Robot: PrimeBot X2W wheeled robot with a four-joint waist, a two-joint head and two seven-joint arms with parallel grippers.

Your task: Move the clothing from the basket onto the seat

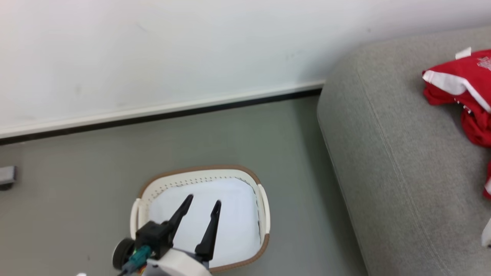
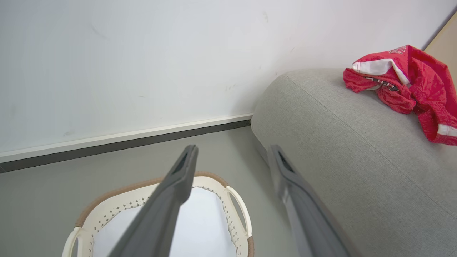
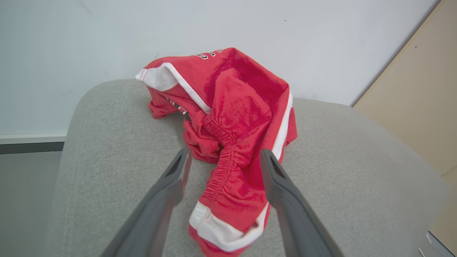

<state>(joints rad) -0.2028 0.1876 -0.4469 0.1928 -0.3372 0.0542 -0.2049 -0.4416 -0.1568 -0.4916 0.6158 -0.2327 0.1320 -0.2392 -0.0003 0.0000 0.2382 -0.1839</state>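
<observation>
I'm hovering the left tool [image 1: 203,199], spread wide, over the basket [image 1: 199,169] to check for leftovers, none showing, while the right tool [image 3: 225,153] is held back, wide and empty, from the clothing [image 3: 235,107] lying on the seat [image 3: 339,160].

Floor strip [image 1: 295,172] btwn basket [image 1: 264,218] & seat [image 1: 383,161] is open, basket mouth open from above, wall [image 1: 172,53] shuts off far side, clothing [image 1: 464,76] heap takes up part of seat top.

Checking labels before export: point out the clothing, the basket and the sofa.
clothing [image 3: 235,117]: right wrist view, middle of the red heap.
basket [image 1: 180,180]: head view, far inner wall with the holes.
sofa [image 1: 383,153]: head view, bare grey fabric on top.
</observation>
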